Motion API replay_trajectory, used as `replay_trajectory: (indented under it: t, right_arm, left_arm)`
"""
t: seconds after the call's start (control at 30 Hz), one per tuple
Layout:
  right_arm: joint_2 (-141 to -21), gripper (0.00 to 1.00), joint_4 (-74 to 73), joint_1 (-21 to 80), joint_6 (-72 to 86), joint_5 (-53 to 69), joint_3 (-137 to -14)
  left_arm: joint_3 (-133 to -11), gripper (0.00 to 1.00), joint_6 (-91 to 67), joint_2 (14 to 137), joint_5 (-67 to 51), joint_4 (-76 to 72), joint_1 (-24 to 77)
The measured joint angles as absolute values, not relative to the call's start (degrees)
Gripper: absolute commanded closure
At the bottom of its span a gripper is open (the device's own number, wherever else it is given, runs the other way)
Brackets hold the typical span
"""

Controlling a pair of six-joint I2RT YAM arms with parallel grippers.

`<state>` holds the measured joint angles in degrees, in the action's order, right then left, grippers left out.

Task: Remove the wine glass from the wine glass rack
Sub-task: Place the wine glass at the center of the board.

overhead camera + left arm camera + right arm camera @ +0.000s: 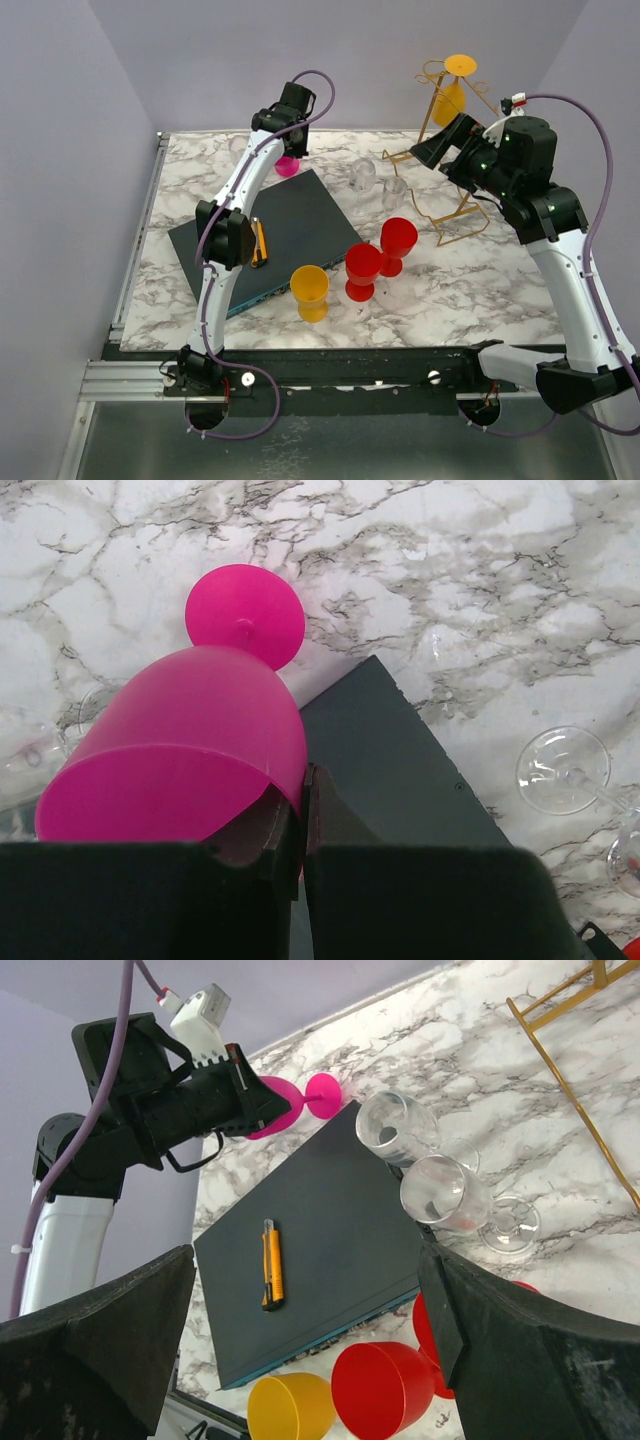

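The right arm is reaching into the far right corner. Its right gripper point(438, 140) is gaping wide with nothing between the fingers, just in front of the wine glass rack point(428, 118). I'd guess it is lining up on the orange wine glass point(452, 98), which is hanging upside down from the rack's top rails, foot uppermost, not yet off.

The left arm is stretching to the far left. Its left gripper point(303, 785) is pinching shut on the rim of a pink wine glass point(190, 740), one finger inside the bowl and one outside. That grip is leaving the foot free, probably so the glass can be stood by the corner of the dark mat point(290, 225). Whether the foot is touching the table, I cannot tell.

Pale lavender walls point(300, 50) are closing us in on three sides. The marble-patterned table point(480, 290) is carrying the mat. Standing between the arms are two red glasses point(398, 240), a yellow glass point(309, 290) and some clear glasses point(363, 175). An orange utility knife point(260, 243) is lying on the mat.
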<state>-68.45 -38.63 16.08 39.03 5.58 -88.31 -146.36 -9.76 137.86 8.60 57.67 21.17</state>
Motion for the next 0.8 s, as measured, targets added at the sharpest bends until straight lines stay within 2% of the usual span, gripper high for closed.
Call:
replay_trajectory:
  t: [0.2, 0.33, 0.8]
  right_arm:
    - [-67.6, 0.00, -38.6, 16.1, 39.4, 5.6, -88.0]
    - [-67.2, 0.00, -38.7, 16.1, 39.6, 5.6, -88.0]
    - [-67.0, 0.00, -38.7, 16.1, 40.1, 5.6, -87.8]
  left_arm:
    - [-146.3, 0.95, -9.8, 137.9, 8.6, 59.2, 21.5]
    - [-146.4, 0.89, -9.8, 137.9, 8.6, 59.7, 21.5]
    - [-148.9, 0.57, -9.7, 137.9, 8.6, 60.0, 21.5]
